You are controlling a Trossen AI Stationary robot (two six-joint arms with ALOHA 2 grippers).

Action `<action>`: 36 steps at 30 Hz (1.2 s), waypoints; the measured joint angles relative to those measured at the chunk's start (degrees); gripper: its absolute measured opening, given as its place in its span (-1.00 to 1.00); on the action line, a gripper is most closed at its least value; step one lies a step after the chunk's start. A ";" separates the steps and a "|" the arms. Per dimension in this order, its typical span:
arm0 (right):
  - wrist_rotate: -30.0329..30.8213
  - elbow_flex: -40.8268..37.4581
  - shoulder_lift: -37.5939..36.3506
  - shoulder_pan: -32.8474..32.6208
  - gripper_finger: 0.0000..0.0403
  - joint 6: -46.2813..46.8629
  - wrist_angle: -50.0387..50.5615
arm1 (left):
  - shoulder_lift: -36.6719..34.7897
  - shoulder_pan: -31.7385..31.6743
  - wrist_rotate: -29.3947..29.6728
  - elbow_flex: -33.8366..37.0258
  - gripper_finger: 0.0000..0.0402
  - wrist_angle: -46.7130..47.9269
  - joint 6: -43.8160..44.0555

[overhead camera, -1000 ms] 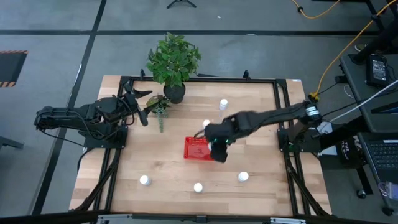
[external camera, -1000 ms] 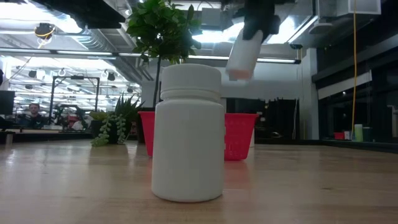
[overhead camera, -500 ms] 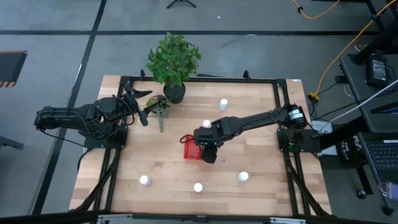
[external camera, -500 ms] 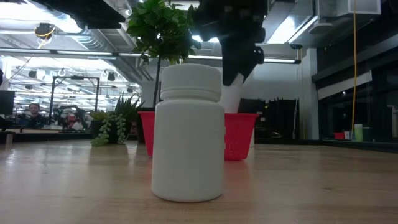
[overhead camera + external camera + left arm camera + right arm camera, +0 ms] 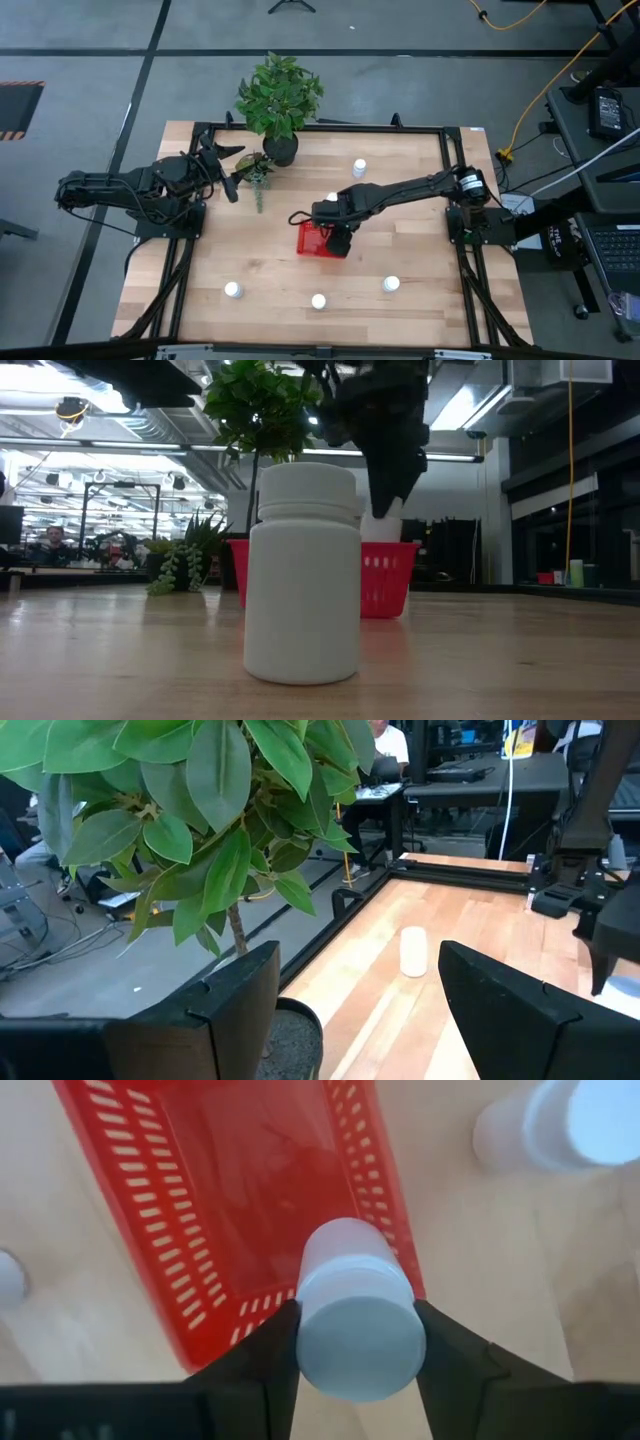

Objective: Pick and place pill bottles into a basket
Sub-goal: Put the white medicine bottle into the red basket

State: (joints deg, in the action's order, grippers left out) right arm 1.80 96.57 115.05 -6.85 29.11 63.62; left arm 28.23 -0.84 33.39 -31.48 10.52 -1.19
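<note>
Over the red basket (image 5: 320,240) mid-tabletop, the right jaws (image 5: 355,1342) clamp 1 pill bottle (image 5: 352,1305) above its rim. Left jaws (image 5: 355,995) gape empty by the plant pot (image 5: 280,150) at the far-left corner.

A light wooden table (image 5: 420,270) in a black frame (image 5: 320,126) stands on a grey floor (image 5: 90,40) crossed by dark lines. Yellow cable (image 5: 560,75) trails beside a cluttered desk (image 5: 610,150). Behind, ceiling strip lights (image 5: 110,445) glow over distant workbenches (image 5: 60,570).
</note>
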 joint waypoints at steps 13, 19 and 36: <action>0.09 -0.48 0.71 1.62 -0.25 -2.54 0.80 | 0.00 0.00 0.00 0.00 0.33 0.00 -0.02; 0.07 -0.51 1.90 2.20 -0.25 -4.22 0.31 | 0.02 0.00 0.00 0.00 0.33 0.00 -0.02; -0.39 -0.50 4.56 2.38 0.04 -3.36 0.68 | 0.02 0.00 0.00 0.00 0.33 0.00 -0.01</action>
State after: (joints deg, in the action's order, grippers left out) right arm 1.41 96.07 119.61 -4.47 25.76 64.30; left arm 28.25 -0.84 33.39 -31.48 10.52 -1.20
